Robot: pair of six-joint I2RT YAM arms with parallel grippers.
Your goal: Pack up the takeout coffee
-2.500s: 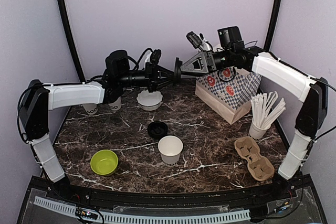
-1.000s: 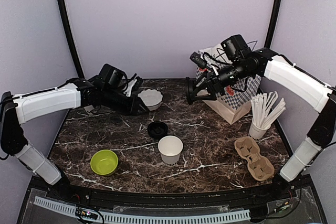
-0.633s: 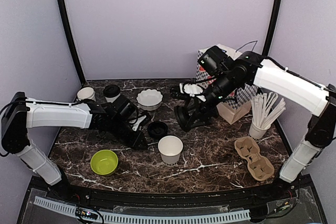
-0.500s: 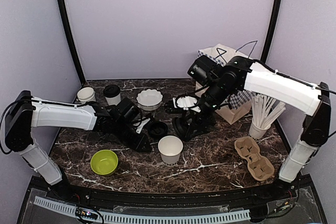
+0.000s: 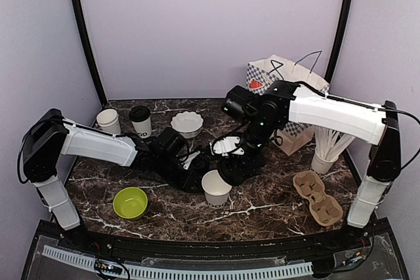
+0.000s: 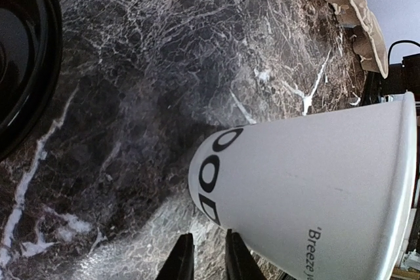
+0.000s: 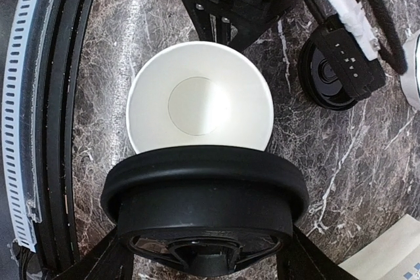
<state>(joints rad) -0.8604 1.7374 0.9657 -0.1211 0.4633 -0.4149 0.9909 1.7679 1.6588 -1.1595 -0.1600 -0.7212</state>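
A green bowl [image 5: 130, 202], scalloped bowl [image 5: 186, 123], and cardboard carrier [image 5: 317, 197] sit apart.

I worked in a lab-style test booth: plain lavender walls [image 5: 197, 24], black corner poles [image 5: 84, 37], dark marble tabletop [image 5: 262, 195] staged with café props, my arms bolted along frame bottom.

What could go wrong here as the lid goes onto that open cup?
The right gripper holds the black lid off-centre over the open cup; pressed down like that, it may seat crooked or tip the cup. The left gripper, nearly shut at the cup's base, isn't around it, so it may not steady it.
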